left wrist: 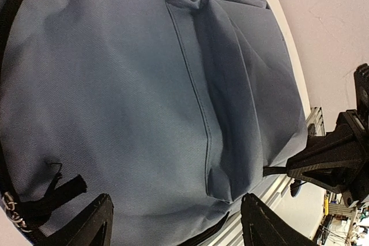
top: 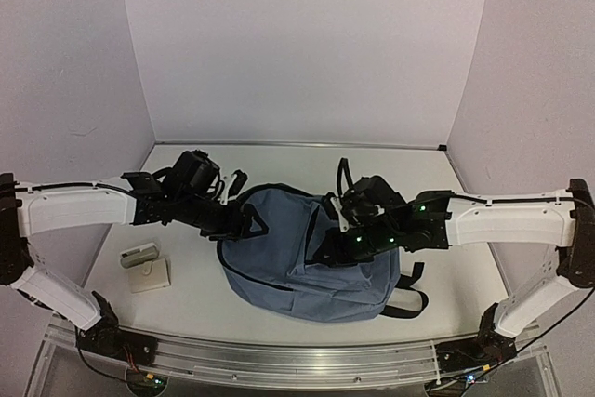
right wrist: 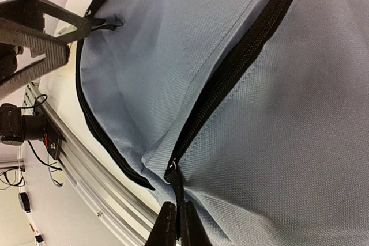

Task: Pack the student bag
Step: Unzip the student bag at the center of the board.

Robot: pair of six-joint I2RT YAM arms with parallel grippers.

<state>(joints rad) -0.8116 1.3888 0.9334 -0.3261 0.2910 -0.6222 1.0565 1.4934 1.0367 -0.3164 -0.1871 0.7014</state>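
The student bag (top: 279, 253), a slate-blue backpack, lies flat in the middle of the table with its black straps trailing to the right. My right gripper (top: 327, 244) reaches onto its right half. In the right wrist view the right gripper (right wrist: 177, 226) is shut on the black zipper pull (right wrist: 176, 185) at the end of a closed black zipper (right wrist: 242, 61) on the bag (right wrist: 288, 131). My left gripper (top: 253, 222) hovers at the bag's upper left edge. In the left wrist view the left gripper (left wrist: 176, 223) stands open over the bag's fabric (left wrist: 127, 84), holding nothing.
A small pale case (top: 139, 255) and a beige square pad (top: 150, 276) lie on the table left of the bag. An aluminium rail (top: 279, 356) runs along the near edge. Walls close in the back and both sides.
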